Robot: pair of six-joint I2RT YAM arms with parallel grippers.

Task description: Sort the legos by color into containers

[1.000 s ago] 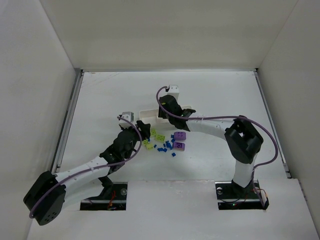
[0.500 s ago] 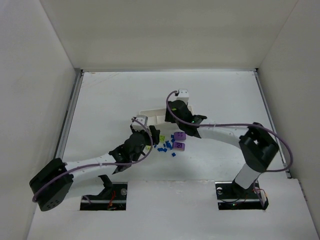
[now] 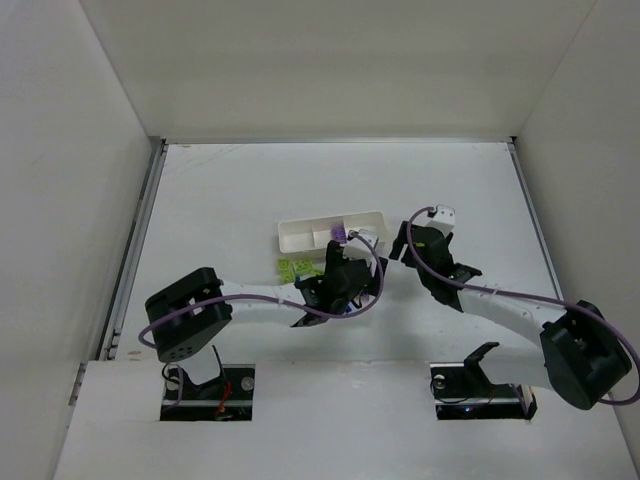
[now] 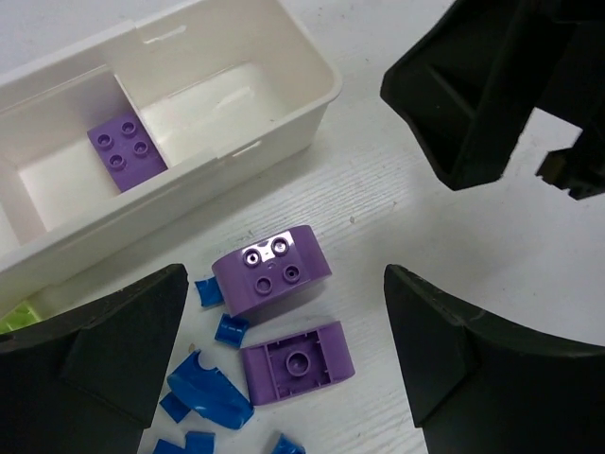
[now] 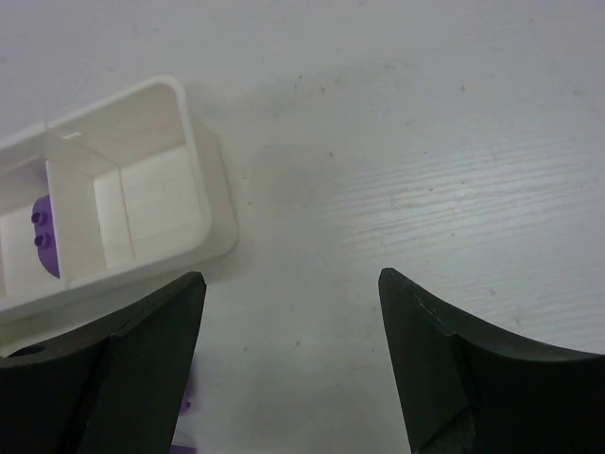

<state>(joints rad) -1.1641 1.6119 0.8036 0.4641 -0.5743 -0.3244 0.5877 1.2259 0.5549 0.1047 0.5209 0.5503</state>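
**A:** From above, where do the arms sit?

**B:** The left gripper [image 3: 352, 270] is low over the loose pile, just short of the long white three-compartment plastic tray [image 3: 300, 236]. The lime-green flat bricks [image 3: 293, 268] lie off its left side. The right gripper [image 3: 412, 245] stands just past the tray's end, I'd judge to leave room.

**A:** And the left wrist view?

**B:** Its jaws are spread wide and straddle a rounded purple block [image 4: 272, 270], studs up, probably to close on it. A second purple block [image 4: 298, 361] lies underside-up just nearer, with tiny blue pieces [image 4: 208, 388] by the left jaw. Ahead-left, the middle compartment holds a square purple brick [image 4: 128, 151], so that is the likely destination.

**A:** Right wrist view?

**B:** Also spread, pinching nothing, over bare white table [image 5: 425, 142]. The tray's end is ahead-left.
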